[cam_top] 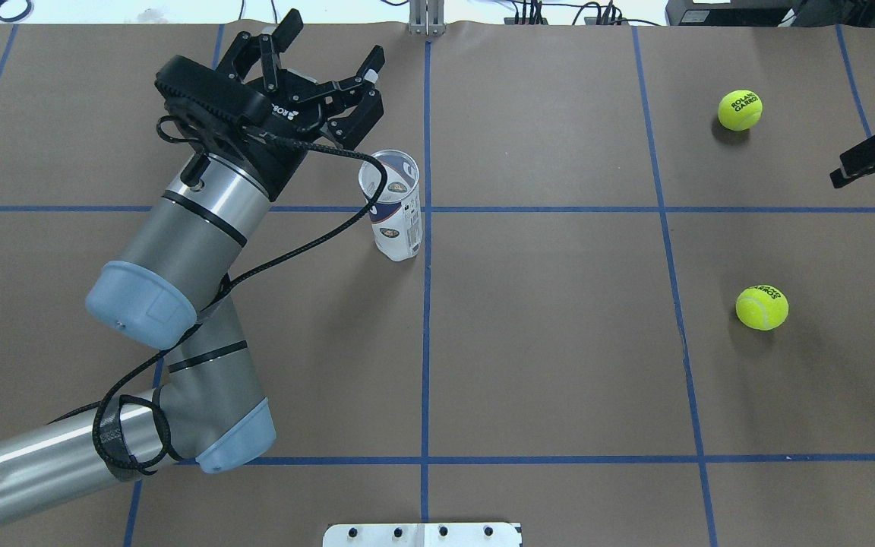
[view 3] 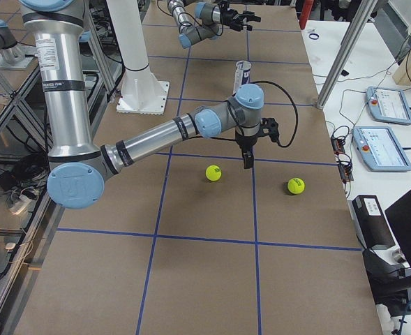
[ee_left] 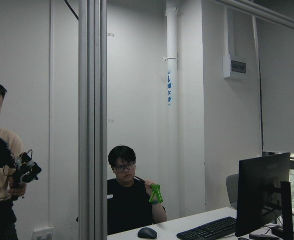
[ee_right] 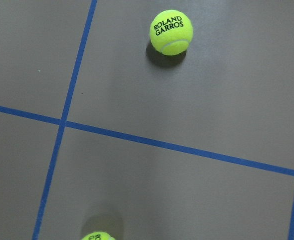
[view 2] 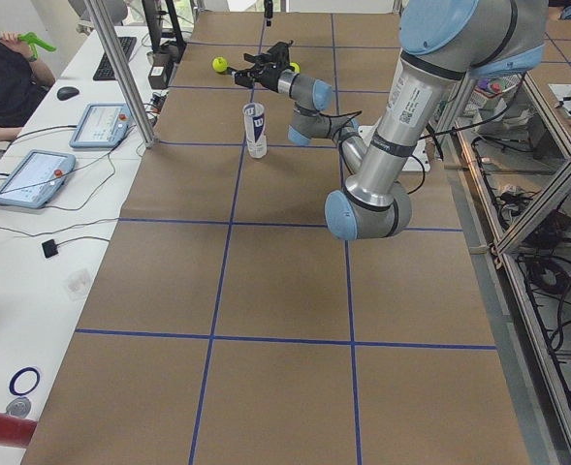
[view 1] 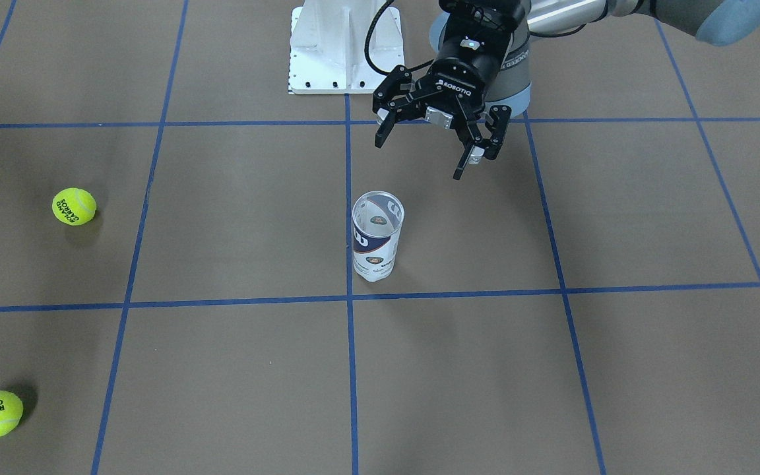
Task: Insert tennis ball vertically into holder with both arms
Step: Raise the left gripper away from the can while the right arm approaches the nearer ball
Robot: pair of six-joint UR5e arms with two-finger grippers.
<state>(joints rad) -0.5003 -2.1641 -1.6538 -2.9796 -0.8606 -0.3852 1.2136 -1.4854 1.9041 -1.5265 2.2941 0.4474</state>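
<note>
The holder (view 1: 377, 234) is a clear can with a white and navy label, standing upright and open-topped near the table's middle; it also shows in the overhead view (cam_top: 392, 205). My left gripper (view 1: 423, 155) is open and empty, held level high above the table, beside the holder on its left side. Two yellow tennis balls lie on my right side: the nearer one (cam_top: 762, 307) and the farther one (cam_top: 740, 110). My right gripper (cam_top: 863, 159) hangs above the table between them, pointing down (view 3: 247, 157); its jaws are open.
The white pedestal (view 1: 340, 46) stands at the robot's edge. Blue tape lines grid the brown table. The right wrist view shows one ball (ee_right: 171, 32) and the top of the other at its bottom edge (ee_right: 97, 236). Operators and tablets (view 2: 101, 124) sit beyond the far edge.
</note>
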